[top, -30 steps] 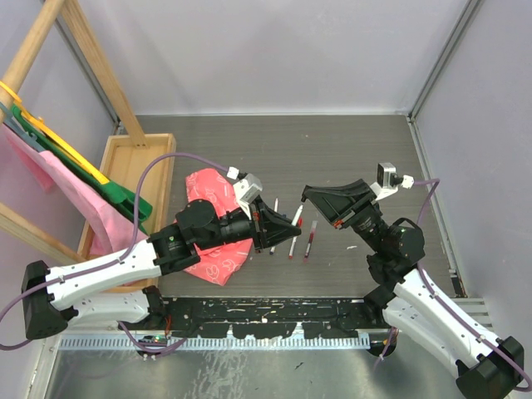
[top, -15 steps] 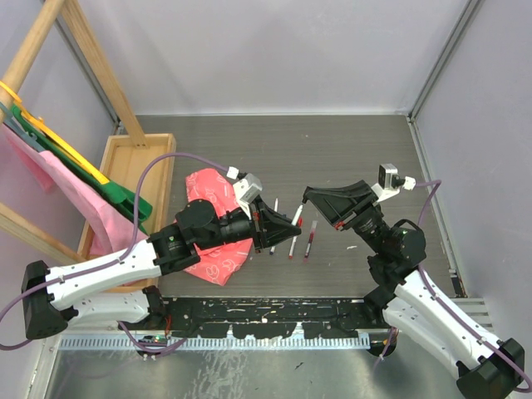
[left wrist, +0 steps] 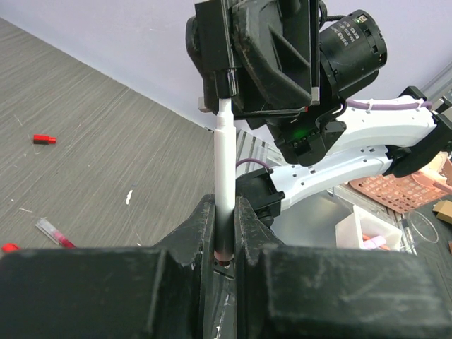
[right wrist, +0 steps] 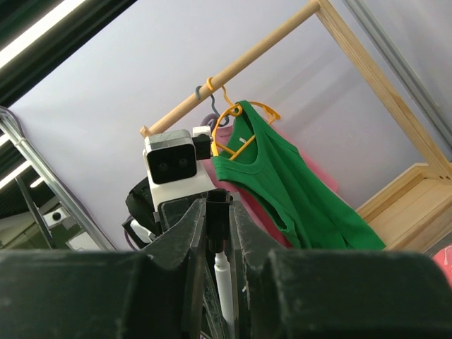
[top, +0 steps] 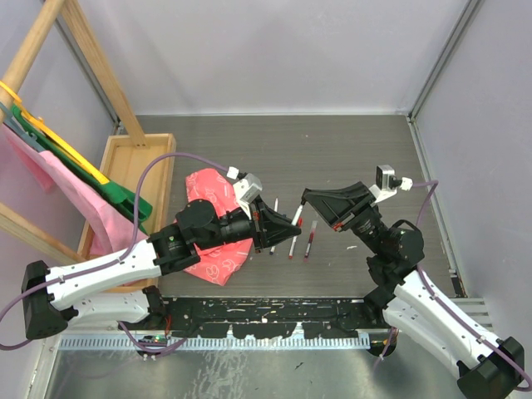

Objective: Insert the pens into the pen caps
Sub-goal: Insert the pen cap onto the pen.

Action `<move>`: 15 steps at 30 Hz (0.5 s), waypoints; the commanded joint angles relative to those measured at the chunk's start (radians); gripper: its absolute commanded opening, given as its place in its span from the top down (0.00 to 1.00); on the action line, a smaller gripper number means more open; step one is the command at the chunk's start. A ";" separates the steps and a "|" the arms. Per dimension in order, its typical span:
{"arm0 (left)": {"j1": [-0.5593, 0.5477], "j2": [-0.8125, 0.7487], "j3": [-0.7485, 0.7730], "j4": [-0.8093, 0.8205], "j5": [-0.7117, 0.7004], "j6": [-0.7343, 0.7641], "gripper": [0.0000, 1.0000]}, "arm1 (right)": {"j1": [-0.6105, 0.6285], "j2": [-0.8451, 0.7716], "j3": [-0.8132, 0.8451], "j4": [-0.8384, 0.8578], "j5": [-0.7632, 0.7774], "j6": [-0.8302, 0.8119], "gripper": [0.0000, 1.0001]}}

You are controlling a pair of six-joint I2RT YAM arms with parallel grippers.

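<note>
My left gripper (top: 281, 226) is shut on the dark end of a white-barrelled pen (left wrist: 224, 162), which points up toward the right gripper. My right gripper (top: 309, 200) is shut on a black pen cap (right wrist: 217, 212). The pen's tip (right wrist: 223, 275) meets the open end of the cap between the right fingers; in the left wrist view the cap (left wrist: 227, 81) sits right on top of the pen. Both are held above the table. Three more pens (top: 293, 241) lie on the table under the grippers. A loose red cap (left wrist: 44, 139) lies on the table.
A pink patterned cloth (top: 212, 195) lies under the left arm. A wooden tray (top: 133, 162) stands at the left. A wooden rack with green and pink garments (right wrist: 282, 183) stands at the far left. Another pen (left wrist: 53, 232) lies on the table.
The right gripper has shifted slightly with the cap at the pen tip. The left arm has hardly moved.
</note>
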 commanded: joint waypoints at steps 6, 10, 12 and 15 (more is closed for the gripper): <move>-0.004 -0.012 0.040 0.051 -0.015 0.005 1.00 | 0.009 -0.008 -0.008 0.039 0.010 -0.003 1.00; -0.004 -0.012 0.039 0.051 -0.018 0.004 1.00 | 0.010 -0.010 -0.008 0.041 0.008 -0.007 1.00; -0.004 -0.013 0.038 0.055 -0.023 0.000 1.00 | 0.011 -0.010 -0.009 0.041 0.007 -0.007 1.00; -0.005 -0.010 0.042 0.061 -0.026 -0.002 1.00 | 0.013 -0.003 -0.010 0.041 -0.001 -0.008 1.00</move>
